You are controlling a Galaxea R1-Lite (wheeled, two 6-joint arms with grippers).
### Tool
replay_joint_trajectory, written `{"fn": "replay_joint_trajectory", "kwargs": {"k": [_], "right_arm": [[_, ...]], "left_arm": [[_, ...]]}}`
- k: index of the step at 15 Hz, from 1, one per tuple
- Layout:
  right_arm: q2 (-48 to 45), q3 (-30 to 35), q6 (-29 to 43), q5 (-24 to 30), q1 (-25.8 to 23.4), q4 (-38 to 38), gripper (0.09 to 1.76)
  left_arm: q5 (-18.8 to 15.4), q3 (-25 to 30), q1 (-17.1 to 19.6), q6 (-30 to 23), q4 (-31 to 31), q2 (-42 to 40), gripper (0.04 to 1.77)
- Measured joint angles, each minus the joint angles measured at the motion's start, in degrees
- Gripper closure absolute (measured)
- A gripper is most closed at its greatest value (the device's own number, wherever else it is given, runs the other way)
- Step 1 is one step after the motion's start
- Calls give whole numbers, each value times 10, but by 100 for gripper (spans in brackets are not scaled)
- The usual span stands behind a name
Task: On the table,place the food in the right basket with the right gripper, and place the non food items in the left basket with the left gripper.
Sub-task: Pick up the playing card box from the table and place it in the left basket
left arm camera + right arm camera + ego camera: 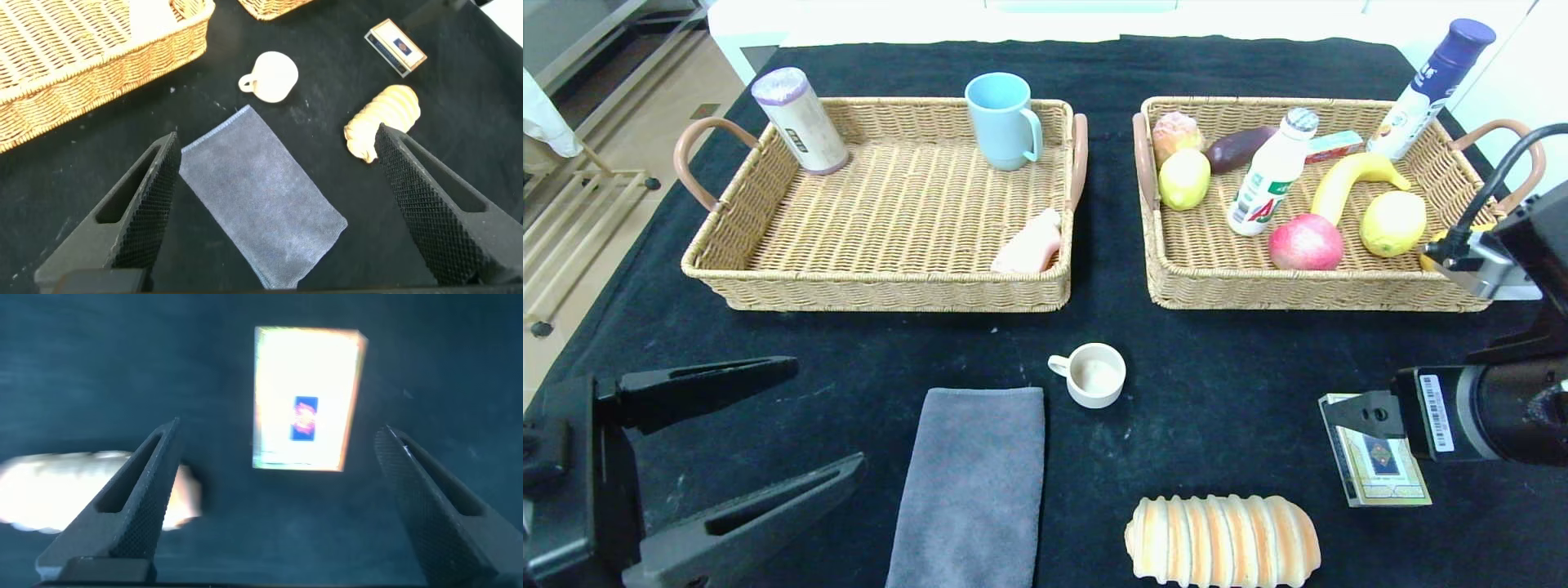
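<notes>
Looking from my near edge, four things remain on the table point(1241, 384): the bread loaf point(1222, 541) for the right basket point(1307, 290), and the grey cloth point(974, 482), card box point(1376, 461) and small white cup point(1092, 374) for the left basket point(882, 286). My left pincer point(768, 433) hovers near the cloth, fingers apart and empty; my right pincer point(278, 498) hangs spread above the card box. Farther off, both baskets already hold several items, so I judge the sort over halfway.
</notes>
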Motion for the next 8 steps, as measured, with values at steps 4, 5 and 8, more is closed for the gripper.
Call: {"fn": "replay_joint_trajectory", "kwargs": {"k": [4, 5, 8], "right_arm": [[3, 36, -18, 58, -53, -31, 15], [5, 46, -23, 65, -61, -48, 15], [20, 84, -53, 67, -83, -106, 15]], "left_arm": [[0, 2, 0, 3, 1, 1, 9], [0, 2, 0, 3, 1, 1, 9], [0, 3, 0, 3, 0, 1, 9]]}}
